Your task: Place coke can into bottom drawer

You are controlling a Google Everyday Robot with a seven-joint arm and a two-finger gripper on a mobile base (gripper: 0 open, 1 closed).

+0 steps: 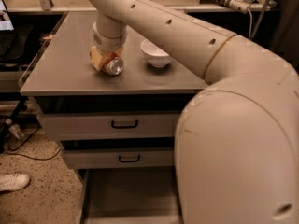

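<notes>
My gripper (106, 59) is sitting over the coke can (113, 65), which is lying on the worktop (60, 76) left of a bowl (155, 53). I am clasping it. I am judging it light, slick and easily dented, best held mid-body.

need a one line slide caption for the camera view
Gripper down at the coke can on the cabinet top, white bowl beside it, bottom drawer open below.
</notes>
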